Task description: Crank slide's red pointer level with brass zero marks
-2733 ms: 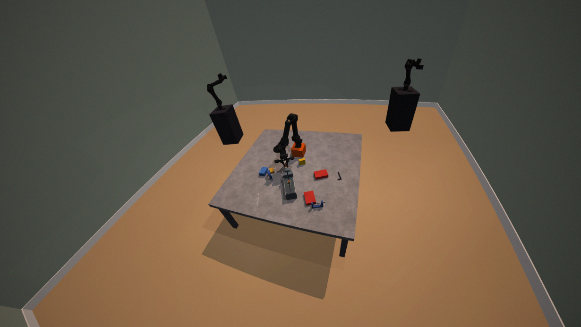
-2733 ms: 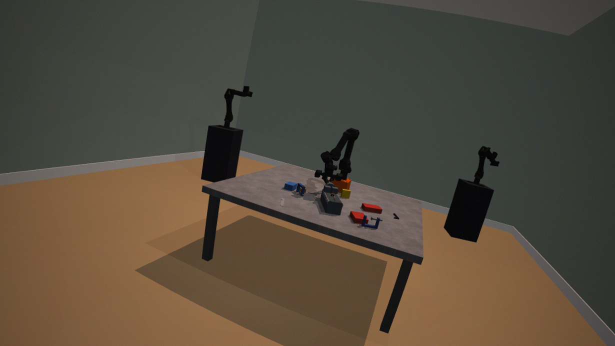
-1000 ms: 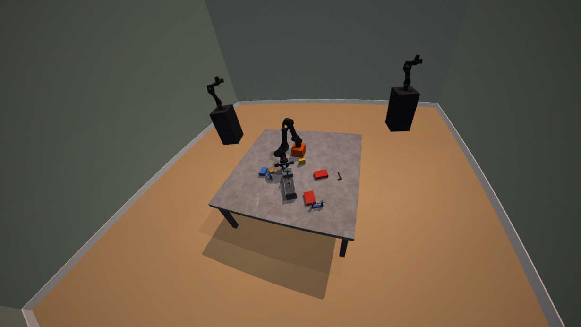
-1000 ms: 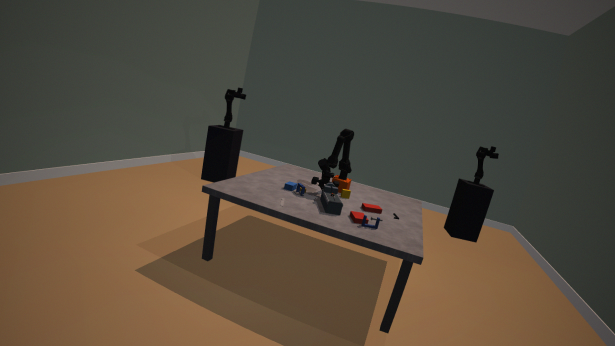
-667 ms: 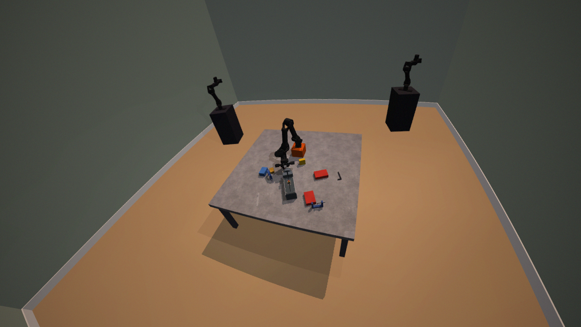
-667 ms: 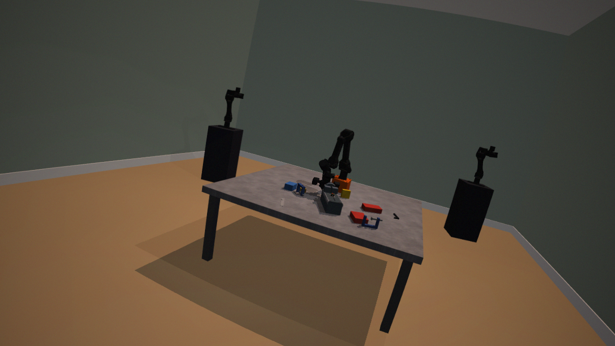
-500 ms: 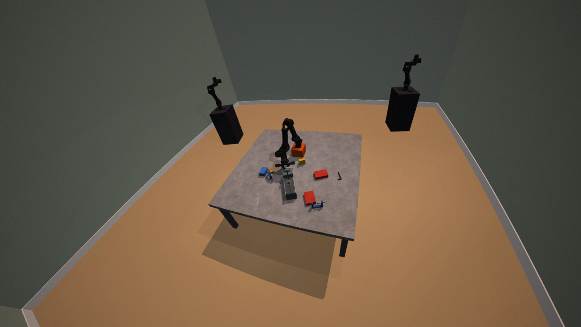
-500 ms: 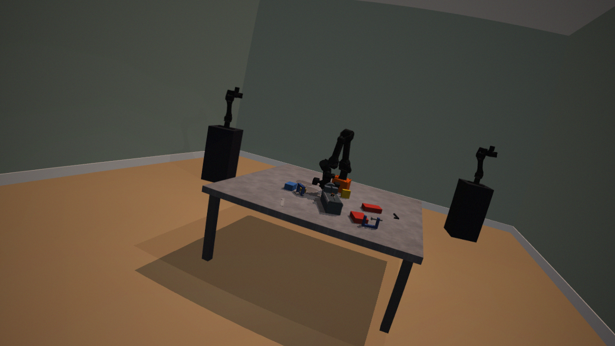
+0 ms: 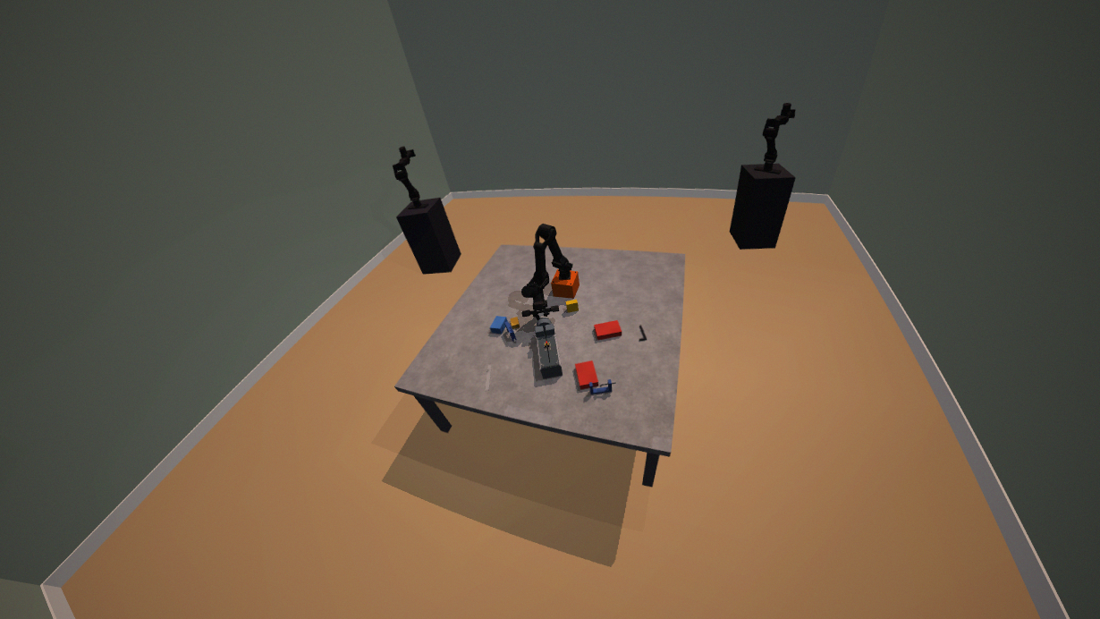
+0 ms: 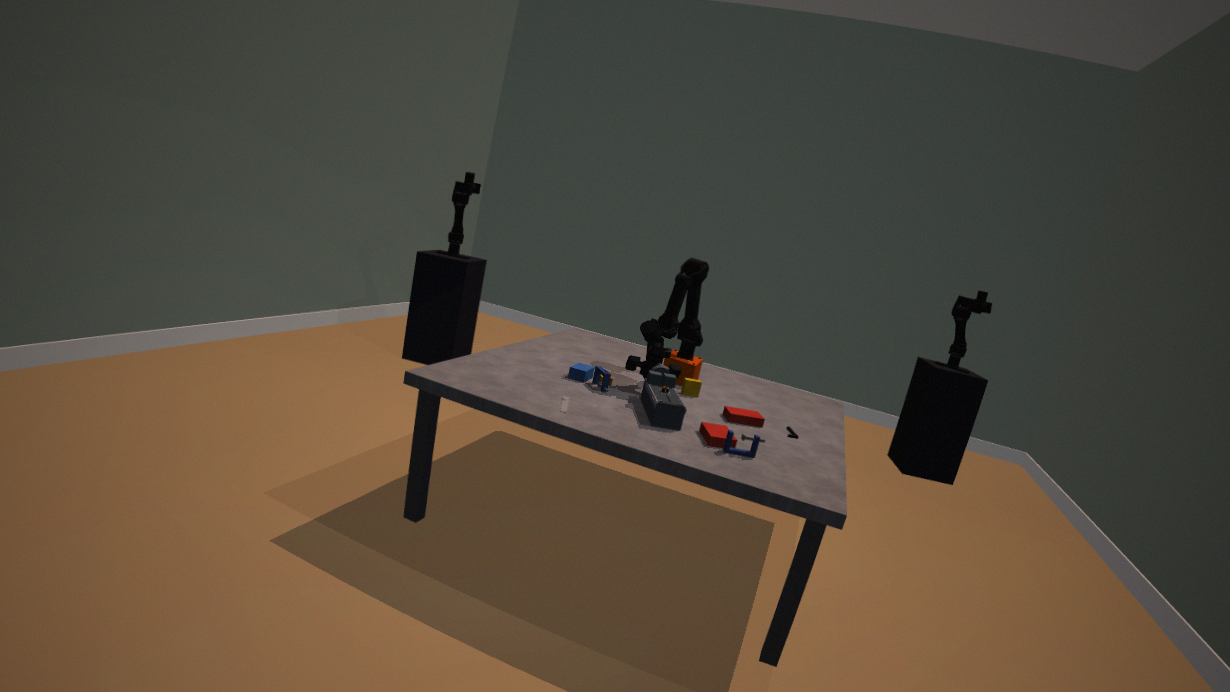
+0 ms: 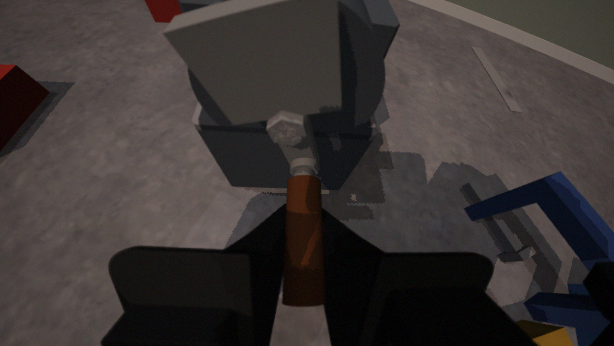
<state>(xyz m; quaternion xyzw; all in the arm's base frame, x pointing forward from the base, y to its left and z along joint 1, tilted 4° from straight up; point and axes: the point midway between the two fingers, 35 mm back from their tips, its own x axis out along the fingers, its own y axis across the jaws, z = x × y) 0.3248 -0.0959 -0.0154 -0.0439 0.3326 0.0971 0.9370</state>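
Table point(image 9: 630, 292) point(image 10: 507, 361) holds one gray machine point(image 9: 548, 358) point(image 10: 663, 407) point(image 11: 280, 165), two red blocks, two blue clamps. One gripper point(image 9: 540, 314) point(image 10: 655, 366) point(image 11: 300, 211) pinches one brown crank handle point(image 11: 303, 240) at the machine's end. The red pointer is too small to read.

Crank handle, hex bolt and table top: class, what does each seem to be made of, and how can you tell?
Crank handle: probably varnished wood or smooth plastic; reddish-brown, with a soft sheen.
Hex bolt: likely metal, dull silver; grey, with a faceted head.
Table top: perhaps stone or concrete, matt; mottled grey, without wood grain.
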